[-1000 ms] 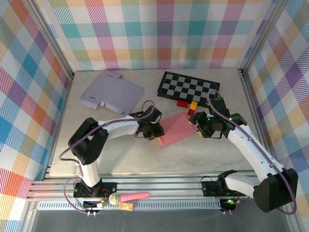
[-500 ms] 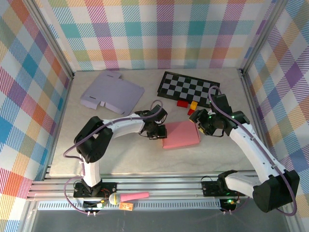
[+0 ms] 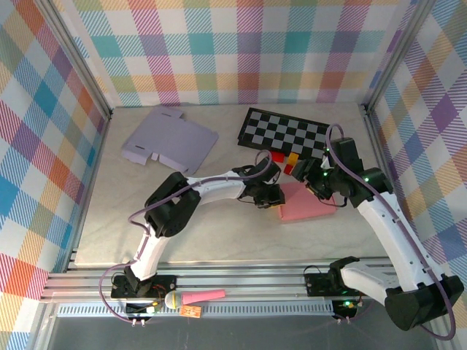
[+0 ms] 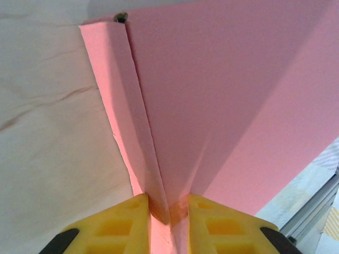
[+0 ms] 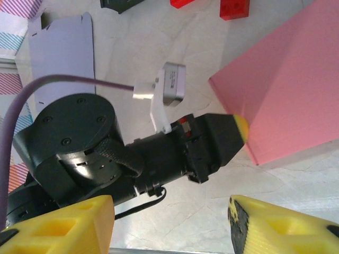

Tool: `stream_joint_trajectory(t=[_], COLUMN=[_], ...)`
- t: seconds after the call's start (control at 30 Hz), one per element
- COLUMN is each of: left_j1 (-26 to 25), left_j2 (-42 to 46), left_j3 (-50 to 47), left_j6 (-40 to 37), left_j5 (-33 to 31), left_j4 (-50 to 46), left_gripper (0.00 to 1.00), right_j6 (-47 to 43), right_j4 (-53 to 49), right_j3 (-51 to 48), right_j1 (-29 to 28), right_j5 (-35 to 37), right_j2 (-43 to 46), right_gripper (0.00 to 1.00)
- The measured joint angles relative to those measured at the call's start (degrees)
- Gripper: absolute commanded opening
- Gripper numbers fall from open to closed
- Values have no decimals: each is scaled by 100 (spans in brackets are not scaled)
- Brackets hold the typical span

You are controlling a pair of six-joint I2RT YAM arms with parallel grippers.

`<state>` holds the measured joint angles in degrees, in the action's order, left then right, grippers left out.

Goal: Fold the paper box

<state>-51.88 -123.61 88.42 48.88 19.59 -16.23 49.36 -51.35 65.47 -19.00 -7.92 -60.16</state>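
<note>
Mid-fold I reckon: my left tool (image 4: 168, 216) is pinching the 9 o'clock crease of the pink box (image 3: 312, 206), lying around 3 o'clock on the surface (image 3: 182, 233), and my right tool (image 5: 170, 227), spread near its 12 o'clock edge, probably needs to press a flap next.
</note>
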Motion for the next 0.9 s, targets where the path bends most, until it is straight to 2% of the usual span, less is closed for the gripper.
stream_joint_trajectory(t=[0.33, 0.5, 0.63, 0.7, 0.77, 0.9], left_j1=[-55, -11, 186, 459, 966, 2524], left_j2=[-146, 46, 741, 1211, 1696, 2177], left_j3=[179, 129, -267, -544, -804, -999], left_j6=[133, 103, 101, 79, -22, -315], left_j5=[-15, -188, -269, -267, -251, -214], left_j4=[4, -186, -313, -367, -468, -691], left_gripper=[39, 40, 40, 40, 38, 35], right_j6=[-232, -350, -426, -476, -520, -529], right_j4=[-39, 76, 223, 260, 321, 553], right_j3=[37, 66, 76, 90, 107, 109], right_j1=[22, 26, 26, 26, 26, 26], right_j5=[-48, -186, -243, -278, -356, -632], right_j2=[4, 31, 44, 37, 11, -133], right_gripper=[62, 63, 62, 62, 61, 59])
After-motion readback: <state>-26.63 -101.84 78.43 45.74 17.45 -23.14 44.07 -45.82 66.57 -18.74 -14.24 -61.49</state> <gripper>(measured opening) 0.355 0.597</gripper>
